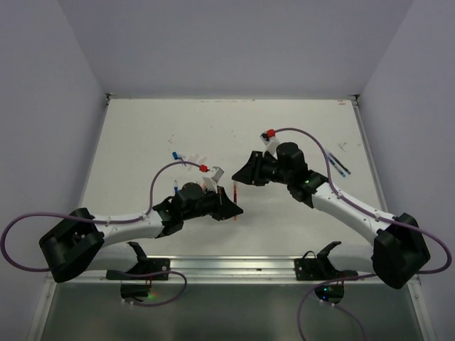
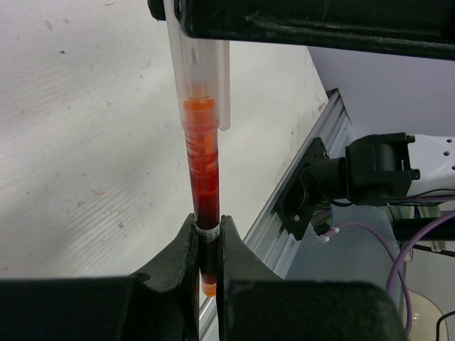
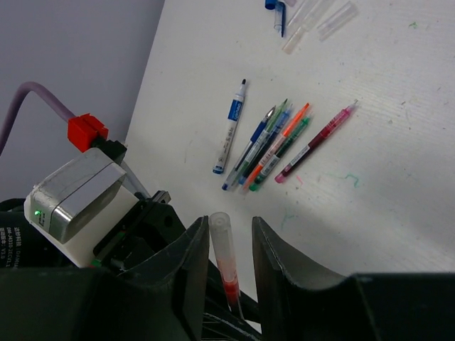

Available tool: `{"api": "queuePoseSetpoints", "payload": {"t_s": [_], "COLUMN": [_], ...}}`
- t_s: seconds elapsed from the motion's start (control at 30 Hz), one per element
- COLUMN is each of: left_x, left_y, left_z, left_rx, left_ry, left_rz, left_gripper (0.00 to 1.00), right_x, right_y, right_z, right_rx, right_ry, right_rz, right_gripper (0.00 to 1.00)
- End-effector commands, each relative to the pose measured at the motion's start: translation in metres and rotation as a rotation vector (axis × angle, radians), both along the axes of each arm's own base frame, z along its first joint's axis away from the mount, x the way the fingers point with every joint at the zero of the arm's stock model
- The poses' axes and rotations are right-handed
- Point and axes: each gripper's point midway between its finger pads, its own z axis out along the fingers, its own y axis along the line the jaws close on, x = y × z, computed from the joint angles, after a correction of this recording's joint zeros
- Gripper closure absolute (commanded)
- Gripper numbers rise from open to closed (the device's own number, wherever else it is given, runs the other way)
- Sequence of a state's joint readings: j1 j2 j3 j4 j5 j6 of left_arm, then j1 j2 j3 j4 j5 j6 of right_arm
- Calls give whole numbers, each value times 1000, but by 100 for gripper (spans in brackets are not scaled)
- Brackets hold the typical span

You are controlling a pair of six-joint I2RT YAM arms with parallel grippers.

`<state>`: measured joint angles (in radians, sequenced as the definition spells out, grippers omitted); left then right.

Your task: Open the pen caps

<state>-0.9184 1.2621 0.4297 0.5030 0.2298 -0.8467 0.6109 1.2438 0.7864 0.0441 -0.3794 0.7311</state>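
My left gripper is shut on the lower barrel of a red pen and holds it upright above the table. The pen's upper end wears a clear pen cap with red-orange showing inside. My right gripper is open with its jaws on either side of that cap. One jaw rests against the cap and the other stands apart from it. A black finger of the right gripper crosses the top of the left wrist view.
Several pens lie side by side on the white table, with a blue-labelled pen beside them. Loose clear and blue caps lie farther off. Two dark pens lie at the right. An aluminium rail runs along the front edge.
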Motion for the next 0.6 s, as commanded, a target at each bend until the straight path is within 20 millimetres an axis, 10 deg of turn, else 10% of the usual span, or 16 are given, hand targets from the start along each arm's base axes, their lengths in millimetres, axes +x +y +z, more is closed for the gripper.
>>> {"api": "queuePoseSetpoints", "payload": {"t_s": [0.0, 0.57], "left_x": [2, 6], "left_y": [0, -4], "left_z": [18, 28], "left_rx": [-4, -9], "left_ry": [-78, -22], "left_rz": [-13, -7], "left_gripper": [100, 100], "right_x": [3, -5], "right_y": [5, 20], "right_z": [-3, -15], "right_rx": [0, -29], "right_ry": [-23, -9], "right_rz": [20, 72], "right_gripper": [67, 79]}}
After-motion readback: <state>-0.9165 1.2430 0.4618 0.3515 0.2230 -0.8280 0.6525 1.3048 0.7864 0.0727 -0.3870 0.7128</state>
